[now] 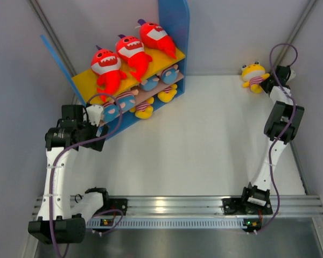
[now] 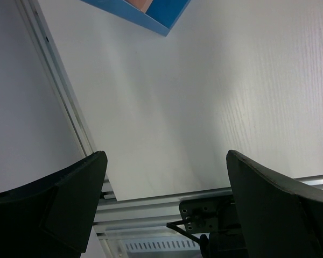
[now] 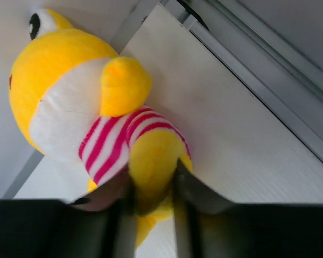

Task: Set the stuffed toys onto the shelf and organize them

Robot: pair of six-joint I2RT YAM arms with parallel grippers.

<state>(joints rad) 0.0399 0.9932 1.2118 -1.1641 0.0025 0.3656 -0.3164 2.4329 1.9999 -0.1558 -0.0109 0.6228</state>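
At the far right corner of the bench (image 1: 215, 140), right hand (image 3: 153, 187) pinching a yellow doll (image 3: 70, 91) by its lower end, left hand (image 2: 164, 157) spread wide near the shelf (image 1: 175, 27)

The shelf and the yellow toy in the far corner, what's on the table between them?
Nothing. The top view shows only bare white table between the shelf and the yellow toy.

3 red sharks (image 1: 130, 56) lie side by side on the yellow top board of the blue-sided shelf (image 1: 175, 21), upper left. Striped-shirt dolls (image 1: 144, 109) fill its lower board. 1 yellow doll (image 1: 253, 74) in pink stripes sits upper right.
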